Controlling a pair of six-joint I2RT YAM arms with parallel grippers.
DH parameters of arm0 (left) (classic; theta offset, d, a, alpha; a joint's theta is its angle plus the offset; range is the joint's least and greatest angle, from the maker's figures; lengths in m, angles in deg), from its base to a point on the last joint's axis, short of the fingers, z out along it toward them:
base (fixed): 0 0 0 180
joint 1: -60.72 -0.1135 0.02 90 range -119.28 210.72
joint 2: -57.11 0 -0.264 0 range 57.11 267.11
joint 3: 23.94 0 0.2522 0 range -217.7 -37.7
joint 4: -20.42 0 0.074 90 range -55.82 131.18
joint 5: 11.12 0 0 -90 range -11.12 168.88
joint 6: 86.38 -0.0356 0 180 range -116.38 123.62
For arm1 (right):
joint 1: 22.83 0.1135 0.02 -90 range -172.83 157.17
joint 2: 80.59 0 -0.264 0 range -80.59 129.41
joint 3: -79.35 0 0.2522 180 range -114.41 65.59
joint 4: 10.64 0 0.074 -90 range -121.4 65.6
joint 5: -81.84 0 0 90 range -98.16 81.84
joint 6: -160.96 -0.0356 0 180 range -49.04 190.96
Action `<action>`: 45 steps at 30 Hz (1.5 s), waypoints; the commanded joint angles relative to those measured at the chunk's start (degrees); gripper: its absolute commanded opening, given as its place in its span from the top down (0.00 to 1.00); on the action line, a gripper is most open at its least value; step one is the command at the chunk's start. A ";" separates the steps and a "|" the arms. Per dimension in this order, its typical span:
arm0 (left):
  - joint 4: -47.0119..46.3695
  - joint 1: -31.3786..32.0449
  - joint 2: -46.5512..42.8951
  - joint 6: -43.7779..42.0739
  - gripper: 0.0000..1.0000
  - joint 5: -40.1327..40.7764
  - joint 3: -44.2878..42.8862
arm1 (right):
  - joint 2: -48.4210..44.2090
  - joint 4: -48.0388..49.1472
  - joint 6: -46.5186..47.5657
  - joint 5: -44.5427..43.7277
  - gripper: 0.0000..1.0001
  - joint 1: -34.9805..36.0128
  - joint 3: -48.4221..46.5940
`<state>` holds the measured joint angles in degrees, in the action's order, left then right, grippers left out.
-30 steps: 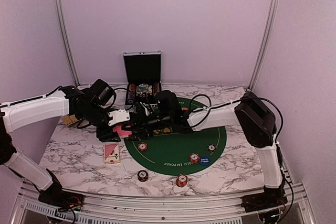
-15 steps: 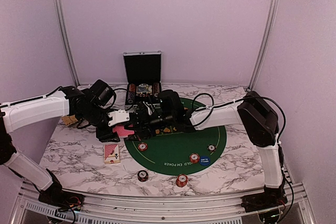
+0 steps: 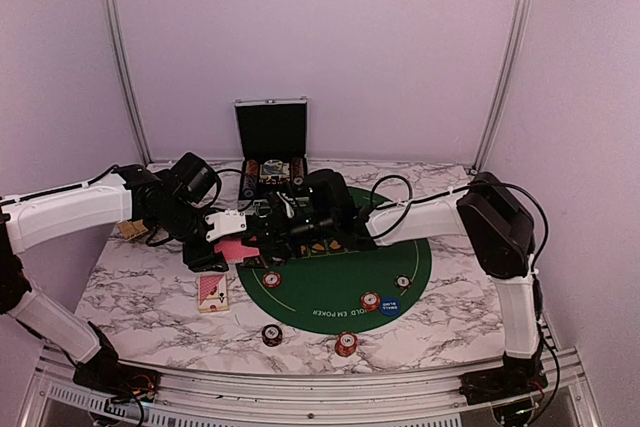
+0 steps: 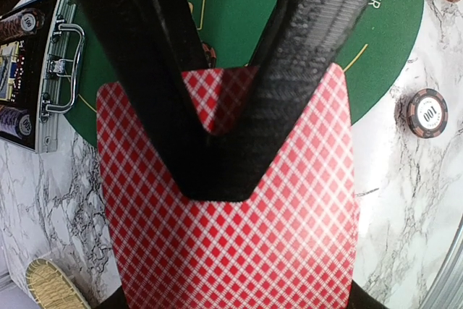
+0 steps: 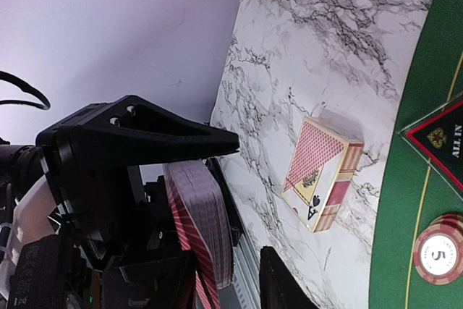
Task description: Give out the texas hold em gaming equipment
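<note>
My left gripper (image 3: 232,239) is shut on a deck of red-backed playing cards (image 3: 236,249), held just above the left edge of the green felt mat (image 3: 345,272). In the left wrist view the deck (image 4: 231,244) fills the frame under the closed left gripper (image 4: 217,175). My right gripper (image 3: 264,233) is open right beside the deck. In the right wrist view the deck (image 5: 202,215) stands edge-on between its fingers (image 5: 282,284), with a gap on the right side. Striped chips (image 3: 272,280) (image 3: 370,300) (image 3: 346,344), a blue disc (image 3: 389,306) and a black triangular marker (image 5: 443,139) lie around the mat.
A card box (image 3: 212,291) lies on the marble left of the mat, also in the right wrist view (image 5: 322,175). The open silver-edged case (image 3: 271,147) stands at the back. A woven tray (image 3: 130,230) sits at the far left, under the left arm.
My right arm has drawn slightly right and away from the deck. The left gripper and the deck have barely moved.
</note>
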<state>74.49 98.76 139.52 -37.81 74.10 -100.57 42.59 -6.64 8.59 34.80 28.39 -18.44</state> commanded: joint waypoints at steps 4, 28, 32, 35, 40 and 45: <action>-0.92 -0.60 0.60 0.38 0.85 -0.06 0.45 | -2.88 -1.58 0.65 -0.68 0.83 -0.67 0.36; -0.79 -1.96 -0.79 0.48 0.95 0.72 2.53 | -7.05 -3.53 2.44 1.75 1.00 -6.07 3.30; -0.78 -2.31 -1.18 0.25 0.97 1.04 2.99 | -7.05 -3.35 2.48 2.13 1.00 -7.58 3.96; -0.50 -2.49 -1.29 0.21 0.98 1.17 3.32 | -7.18 -3.67 3.13 2.04 1.00 -9.41 4.58; 0.29 -2.62 -1.49 0.21 0.98 1.24 3.55 | -5.44 -7.22 6.11 1.27 1.00 -12.17 3.73; 0.97 -2.71 -1.40 0.47 0.98 0.76 3.07 | -1.41 -11.06 9.37 -1.09 1.00 -13.56 1.07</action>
<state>74.47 96.40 139.68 -37.70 75.13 -97.18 37.93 -13.92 14.30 35.80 15.83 -14.22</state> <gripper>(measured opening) 0.661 0.006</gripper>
